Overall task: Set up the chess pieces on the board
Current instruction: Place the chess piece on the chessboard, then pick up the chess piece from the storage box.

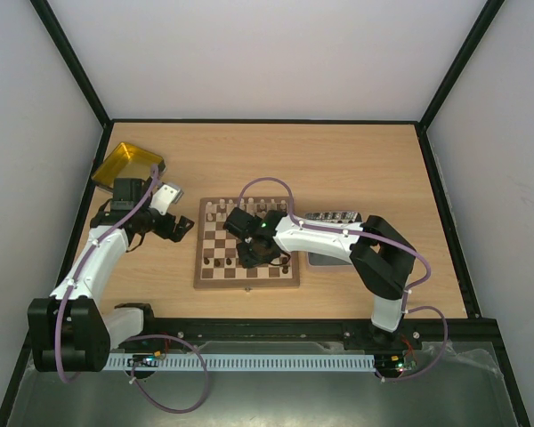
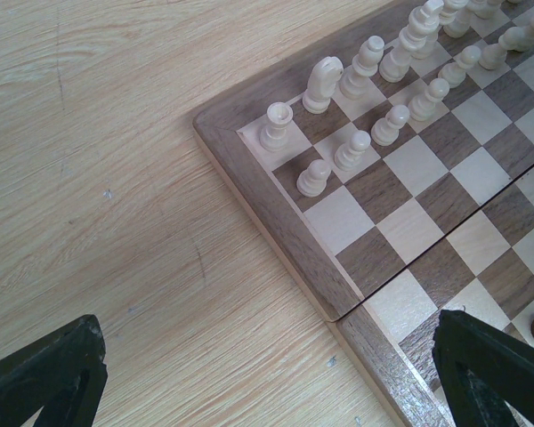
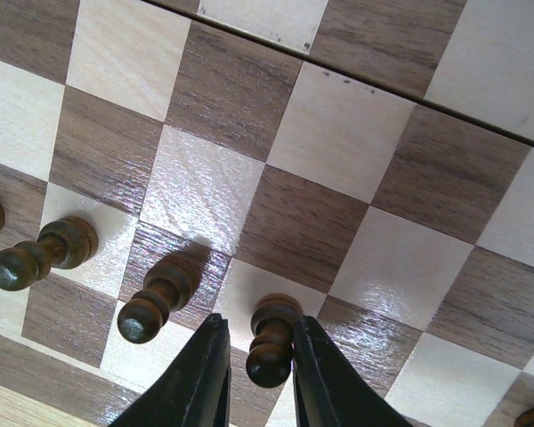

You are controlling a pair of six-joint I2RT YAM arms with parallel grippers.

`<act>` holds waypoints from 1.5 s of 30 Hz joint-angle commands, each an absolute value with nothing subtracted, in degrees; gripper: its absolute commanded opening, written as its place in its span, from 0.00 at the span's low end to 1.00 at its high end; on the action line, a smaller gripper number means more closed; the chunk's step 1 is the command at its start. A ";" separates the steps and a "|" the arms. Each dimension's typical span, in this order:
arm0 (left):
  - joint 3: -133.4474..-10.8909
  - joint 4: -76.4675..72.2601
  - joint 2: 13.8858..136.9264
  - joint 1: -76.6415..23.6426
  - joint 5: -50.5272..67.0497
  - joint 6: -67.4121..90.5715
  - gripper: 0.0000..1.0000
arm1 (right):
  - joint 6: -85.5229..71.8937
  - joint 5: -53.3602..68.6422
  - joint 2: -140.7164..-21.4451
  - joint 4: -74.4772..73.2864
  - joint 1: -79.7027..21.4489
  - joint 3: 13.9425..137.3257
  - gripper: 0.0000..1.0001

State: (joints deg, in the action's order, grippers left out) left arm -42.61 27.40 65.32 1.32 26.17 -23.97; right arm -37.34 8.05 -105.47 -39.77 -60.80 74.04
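The board [image 1: 246,281] lies mid-table, with cream chess pieces [image 2: 276,125] in two rows along its far side. Dark pawns [image 3: 157,297] stand in a row near its front edge. My right gripper [image 3: 260,320] is low over that row, its jaws slightly open around one dark pawn [image 3: 272,343] standing upright on a light square. The right finger touches the pawn and a small gap shows at the left finger. My left gripper [image 2: 269,325] hangs open over the bare table beside the board's left border [image 2: 280,233], holding nothing.
A yellow translucent tray [image 1: 127,165] sits at the far left of the table. A grey metallic tray [image 1: 325,260] lies right of the board, partly under my right arm, with several pieces along its far rim. Black frame rails bound the table.
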 commanded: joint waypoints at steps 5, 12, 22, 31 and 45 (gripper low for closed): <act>-41.81 27.00 64.34 1.33 27.13 -23.91 0.99 | -38.03 7.84 -105.28 -38.94 -61.43 72.77 0.18; -41.81 26.99 64.26 1.37 26.98 -23.82 1.00 | -38.38 7.67 -105.07 -38.89 -61.35 72.78 0.24; -41.83 27.03 64.26 1.32 27.02 -23.82 0.99 | -38.73 6.81 -103.63 -39.45 -61.37 73.40 0.29; -41.76 27.07 64.47 1.32 26.99 -23.82 0.99 | -38.83 3.45 -100.59 -42.83 -61.35 76.25 0.29; -41.87 27.07 64.73 1.21 27.15 -23.73 1.00 | -38.04 -0.29 -82.78 -44.92 -40.85 64.35 0.27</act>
State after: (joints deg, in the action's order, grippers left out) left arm -42.35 27.35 65.32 1.30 26.15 -23.94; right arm -38.37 0.16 -87.29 -43.90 -50.57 72.18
